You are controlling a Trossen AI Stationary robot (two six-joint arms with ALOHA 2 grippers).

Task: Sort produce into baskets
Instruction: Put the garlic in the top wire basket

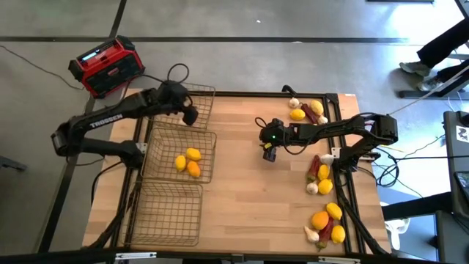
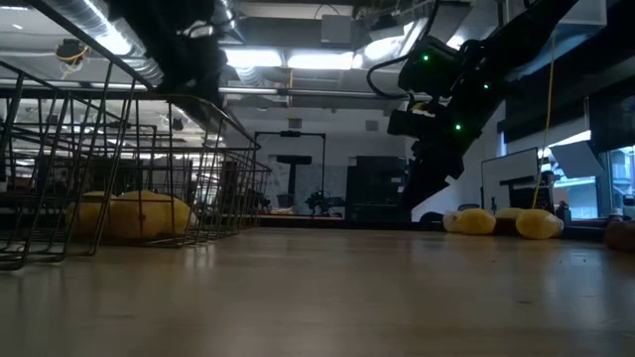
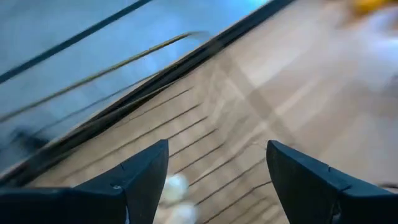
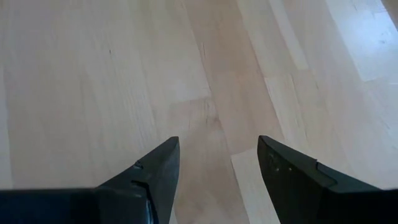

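Note:
Three wire baskets stand in a row along the table's left side. The far basket (image 1: 199,103) has my left gripper (image 1: 189,114) above it, open (image 3: 217,146) and empty. Below its fingers a blurred whitish lump (image 3: 173,188) lies on the wire floor. The middle basket (image 1: 207,150) holds two lemons (image 1: 186,158) and an orange citrus (image 1: 193,169). The near basket (image 1: 167,213) shows nothing inside. My right gripper (image 1: 270,153) hangs open (image 4: 217,142) over bare wood at the table's middle, holding nothing.
Loose produce lies along the table's right edge in three clusters: far (image 1: 306,111), middle (image 1: 319,176) and near (image 1: 327,223), with lemons, garlic, chili peppers and an orange citrus. A red-and-black box (image 1: 107,66) sits beyond the far left corner. The wood between baskets and produce is bare.

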